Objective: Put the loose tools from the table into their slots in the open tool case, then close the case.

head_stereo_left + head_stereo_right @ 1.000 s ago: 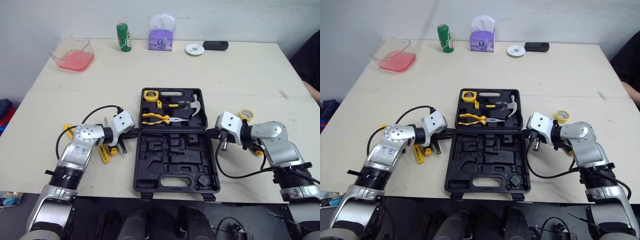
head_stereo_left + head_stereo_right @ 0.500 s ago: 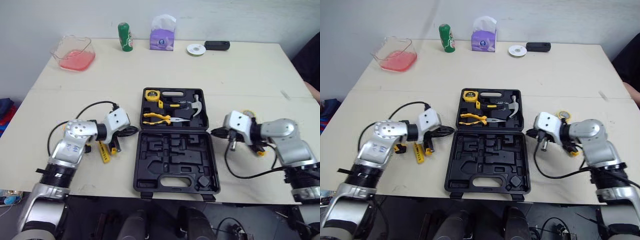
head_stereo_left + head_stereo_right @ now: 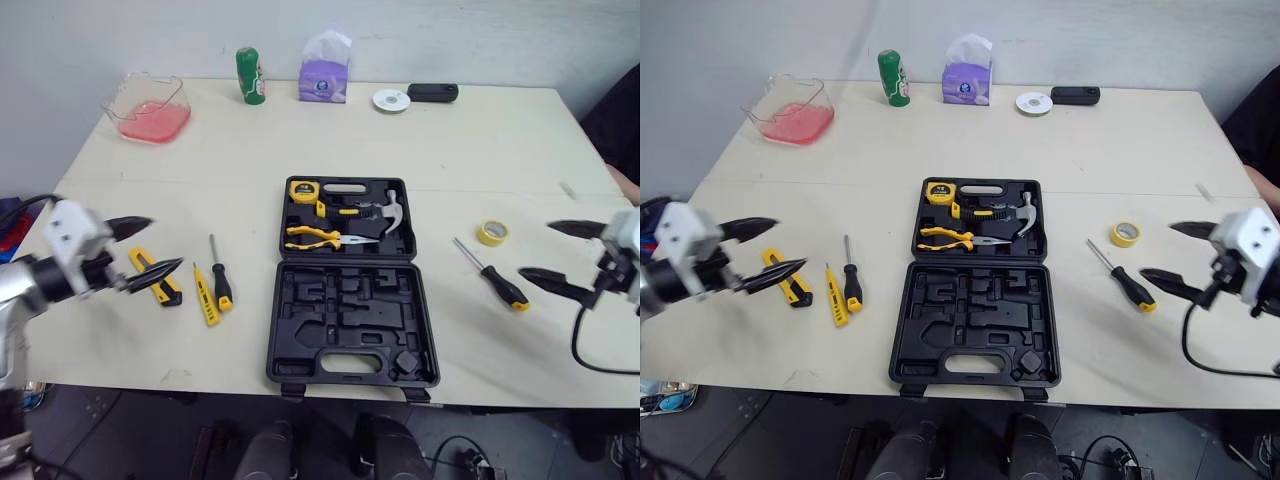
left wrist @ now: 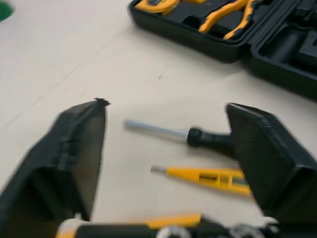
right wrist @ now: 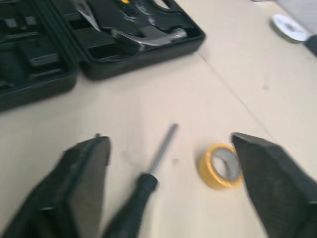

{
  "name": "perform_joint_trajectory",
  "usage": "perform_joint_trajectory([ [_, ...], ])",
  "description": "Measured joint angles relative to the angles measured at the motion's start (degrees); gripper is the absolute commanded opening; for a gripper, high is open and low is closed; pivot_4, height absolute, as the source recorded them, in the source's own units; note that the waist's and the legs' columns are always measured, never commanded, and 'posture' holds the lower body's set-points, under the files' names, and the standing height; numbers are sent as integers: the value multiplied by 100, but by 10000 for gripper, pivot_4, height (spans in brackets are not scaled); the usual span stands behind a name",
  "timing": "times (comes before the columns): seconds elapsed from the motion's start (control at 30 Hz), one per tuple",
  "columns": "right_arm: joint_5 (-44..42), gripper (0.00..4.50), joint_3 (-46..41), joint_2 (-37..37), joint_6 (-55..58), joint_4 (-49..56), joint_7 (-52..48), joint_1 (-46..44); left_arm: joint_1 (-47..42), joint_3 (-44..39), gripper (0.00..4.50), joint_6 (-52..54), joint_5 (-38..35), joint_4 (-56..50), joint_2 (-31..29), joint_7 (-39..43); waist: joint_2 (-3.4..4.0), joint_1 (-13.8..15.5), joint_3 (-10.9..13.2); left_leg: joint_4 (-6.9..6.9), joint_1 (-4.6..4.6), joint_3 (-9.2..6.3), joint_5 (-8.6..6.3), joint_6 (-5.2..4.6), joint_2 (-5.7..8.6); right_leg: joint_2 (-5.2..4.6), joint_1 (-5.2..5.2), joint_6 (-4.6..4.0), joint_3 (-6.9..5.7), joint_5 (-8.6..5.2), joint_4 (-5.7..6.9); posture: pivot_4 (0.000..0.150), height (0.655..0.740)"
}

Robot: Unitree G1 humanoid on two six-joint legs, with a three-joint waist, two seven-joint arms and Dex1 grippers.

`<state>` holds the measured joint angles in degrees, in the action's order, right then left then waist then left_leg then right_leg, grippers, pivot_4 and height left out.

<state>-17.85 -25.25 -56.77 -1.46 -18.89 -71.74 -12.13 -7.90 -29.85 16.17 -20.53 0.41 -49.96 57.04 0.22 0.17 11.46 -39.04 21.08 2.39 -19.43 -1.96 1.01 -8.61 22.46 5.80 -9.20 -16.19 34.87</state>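
Tool case point(image 3: 350, 325) lies open mid-surface, its near half's slots bare and waiting. The left pincer point(image 3: 167, 241) hangs spread and empty beside the knife point(image 3: 158, 285), yellow tester point(image 3: 206, 298) and black screwdriver point(image 3: 221, 283). The right pincer point(image 3: 534, 249), likewise released, faces the long screwdriver point(image 3: 497, 280) and tape roll point(image 3: 491, 232), drawing back up and to the right.

Tool case point(image 3: 975, 345): centre of table point(image 3: 1120, 150), open flat; far half holds tape measure point(image 3: 937, 190), pliers point(image 3: 950, 237), hammer point(image 3: 1025, 213).
Loose, left of case: black-handled screwdriver point(image 3: 851, 277), yellow tester screwdriver point(image 3: 836, 296) (just beside it), yellow utility knife point(image 3: 785, 280).
Loose, right of case: black-and-yellow screwdriver point(image 3: 1123, 277), yellow tape roll point(image 3: 1126, 234).
Left gripper point(image 3: 790, 243): near knife, fingers spread.
Right gripper point(image 3: 1156, 249): near black-and-yellow screwdriver, fingers spread.
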Motion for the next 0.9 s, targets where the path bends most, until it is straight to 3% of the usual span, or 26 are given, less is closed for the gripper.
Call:
perform_joint_trajectory([
  [0.27, 62, 45000, -506, -335, -1061, -2204, 212, 268, 1395, -1694, 44632, -364, -24, 783, 0, -369, 2, -40, 1, 4, -11, 11, -5, 0, -4, -1, 0, -1, 9, 0, 1, 1500, 7400],
  [0.47, 168, 45000, -539, -437, -1969, -3529, 401, -15, 1608, -2069, 44632, -1019, 289, 1633, 30, -1185, 2, -52, 1, 5, -19, 20, -12, 6, -15, -8, 0, -4, 18, 0, -9, 1500, 7400],
  [0.73, 261, 45000, -222, -429, -2457, -4076, 275, -579, 1749, -2060, 44632, -1040, 184, 1543, 60, -1278, 3, -53, 1, 4, -20, 24, -19, 14, -26, -22, 0, -10, 17, 2, -5, 1500, 7400],
  [0.9, 129, 45000, -86, -114, -2473, -3899, -139, -909, 1801, -1966, 44632, -515, -118, 704, 178, -1356, 3, -49, 1, 2, -20, 26, -20, 17, -31, -18, -1, -12, 18, 4, -5, 1500, 7400],
])
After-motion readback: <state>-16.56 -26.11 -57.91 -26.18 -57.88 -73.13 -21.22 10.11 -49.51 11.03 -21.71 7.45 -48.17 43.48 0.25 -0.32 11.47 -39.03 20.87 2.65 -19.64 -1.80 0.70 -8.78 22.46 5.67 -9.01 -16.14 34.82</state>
